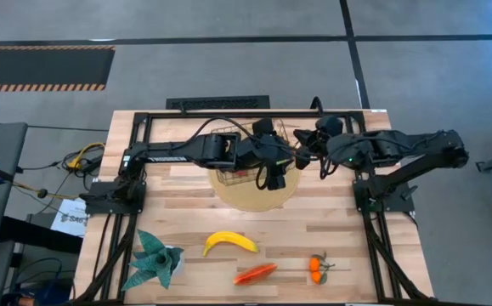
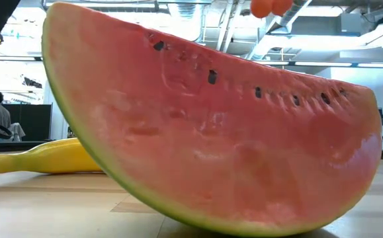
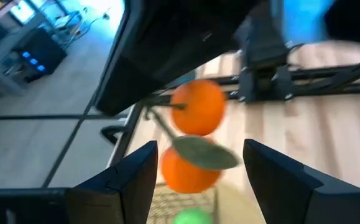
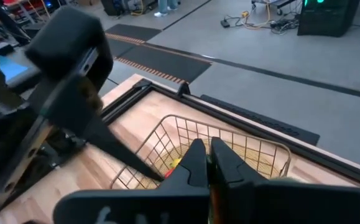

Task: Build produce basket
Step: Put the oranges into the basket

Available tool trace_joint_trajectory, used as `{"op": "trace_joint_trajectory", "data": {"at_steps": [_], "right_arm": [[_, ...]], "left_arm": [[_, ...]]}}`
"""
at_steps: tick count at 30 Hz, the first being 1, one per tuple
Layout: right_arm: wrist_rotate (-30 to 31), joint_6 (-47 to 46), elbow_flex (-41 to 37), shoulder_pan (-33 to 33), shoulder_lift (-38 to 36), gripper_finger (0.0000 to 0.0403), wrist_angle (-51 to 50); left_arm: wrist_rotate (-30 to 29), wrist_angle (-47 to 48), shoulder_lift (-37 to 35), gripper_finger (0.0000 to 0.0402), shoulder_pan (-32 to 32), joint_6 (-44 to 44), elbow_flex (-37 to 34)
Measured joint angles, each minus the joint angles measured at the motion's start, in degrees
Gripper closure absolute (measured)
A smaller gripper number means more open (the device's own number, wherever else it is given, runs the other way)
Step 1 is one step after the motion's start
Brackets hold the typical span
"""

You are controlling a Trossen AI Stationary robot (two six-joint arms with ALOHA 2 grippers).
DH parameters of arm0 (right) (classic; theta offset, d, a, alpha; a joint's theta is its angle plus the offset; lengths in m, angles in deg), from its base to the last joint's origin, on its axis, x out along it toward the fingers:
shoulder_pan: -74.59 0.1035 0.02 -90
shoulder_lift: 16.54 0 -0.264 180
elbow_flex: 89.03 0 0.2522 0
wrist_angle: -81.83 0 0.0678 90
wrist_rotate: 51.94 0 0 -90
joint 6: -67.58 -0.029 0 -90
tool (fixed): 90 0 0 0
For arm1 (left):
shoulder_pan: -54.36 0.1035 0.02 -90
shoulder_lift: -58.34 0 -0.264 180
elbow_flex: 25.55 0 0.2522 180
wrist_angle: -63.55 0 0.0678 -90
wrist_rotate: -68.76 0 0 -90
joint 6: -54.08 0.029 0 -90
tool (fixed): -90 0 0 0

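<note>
- Low view almost wholly blocked by a watermelon slice (image 2: 224, 132); a banana (image 2: 39, 158) shows behind it, and part of a tangerine cluster (image 2: 270, 6) is cut off at the frame's upper edge.
- Nearer than the basket (image 1: 239, 157) on the table (image 1: 330, 229): teal plant (image 1: 154, 259), banana (image 1: 229, 243), red-orange watermelon slice, second tangerine cluster (image 1: 316, 267).
- Basket sits on a round mat (image 1: 254, 197), largely hidden under both arms. Contents hard to read: something green (image 3: 191, 217), a yellow bit (image 4: 175, 163).
- Right gripper (image 4: 207, 163) over the basket, fingers pressed narrow on the tangerine stem, fruit dangling.
- Left gripper (image 3: 199, 169) beside it, fingers wide, holding nothing.
</note>
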Motion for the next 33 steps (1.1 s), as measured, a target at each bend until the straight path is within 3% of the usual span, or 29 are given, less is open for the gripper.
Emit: {"op": "trace_joint_trajectory", "data": {"at_steps": [33], "right_arm": [[0.0, 4.1, 0.0, 0.5, 0.4, 0.0402, 7.2]], "left_arm": [[-0.7, -0.1, 0.0, 0.0178, 1.7, -0.1, 0.0]]}}
